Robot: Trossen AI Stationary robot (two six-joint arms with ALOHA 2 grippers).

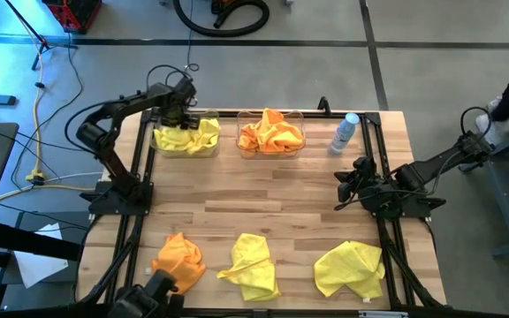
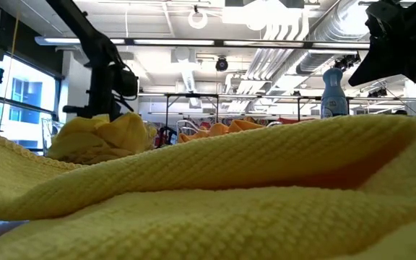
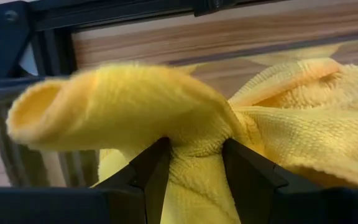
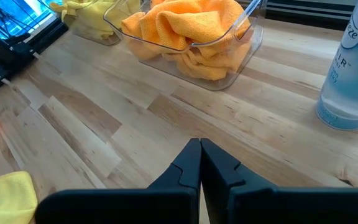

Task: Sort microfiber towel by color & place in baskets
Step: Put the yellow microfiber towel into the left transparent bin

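My left gripper (image 1: pixel 177 113) stands over the left clear basket (image 1: pixel 155 147) at the far left, shut on a yellow towel (image 3: pixel 123 106) that lies with other yellow cloth (image 1: pixel 188 137) in that basket. The second basket (image 1: pixel 240 148) beside it holds orange towels (image 1: pixel 272 132). An orange towel (image 1: pixel 179 256) and two yellow towels (image 1: pixel 253 265) (image 1: pixel 352 268) lie crumpled along the table's near edge. My right gripper (image 1: pixel 343 181) waits shut at the table's right side, its fingers (image 4: pixel 191 158) together over bare wood. My left gripper pinches a bunched-up fold of the yellow towel (image 3: pixel 197 140) between its two fingers, several layers gathered together. The fingers come from above, pointing steeply down into the basket. A rolled flap (image 3: pixel 104 106) bulges past the fingers; the rest of the cloth spreads out inside the basket.
A pale spray bottle with a blue top (image 1: pixel 345 132) stands upright to the right of the orange basket. A black frame (image 1: pixel 374 159) borders the table. In the low view a yellow towel (image 2: pixel 208 188) fills the foreground. Bare wood (image 1: pixel 263 199) spans the table's middle.
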